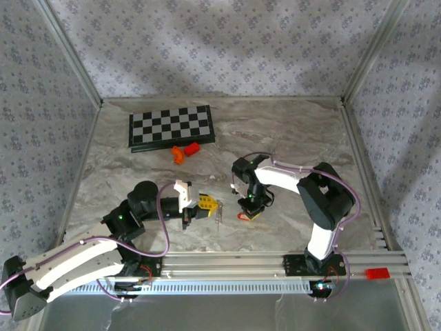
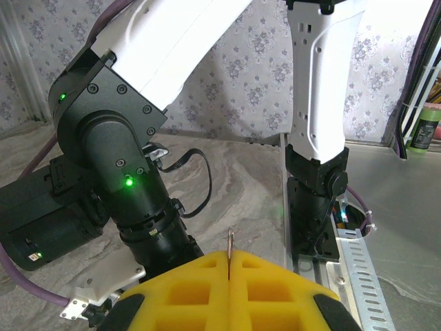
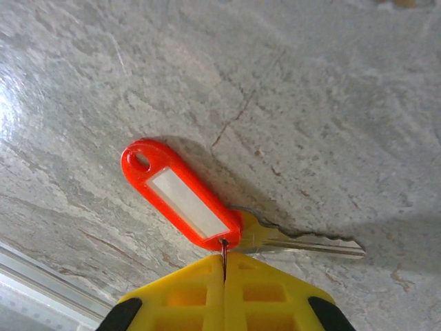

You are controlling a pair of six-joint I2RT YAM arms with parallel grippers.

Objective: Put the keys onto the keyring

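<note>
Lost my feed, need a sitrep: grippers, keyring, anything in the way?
Left gripper shut on keyring. Right gripper shut on key tag wire. Key lies partly under its tag.

Pale grey floral-patterned fabric walls (image 1: 207, 41) enclose a grey marble-veined worktop (image 1: 289, 131), edged by silver aluminium rails (image 1: 227, 262), softly lit.

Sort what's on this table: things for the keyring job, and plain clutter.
For the job:
- key tag, its wire pinched by the right gripper
- key lying against it
- metal keyring, in the left gripper

Lying about:
- chessboard
- orange blocks
</note>
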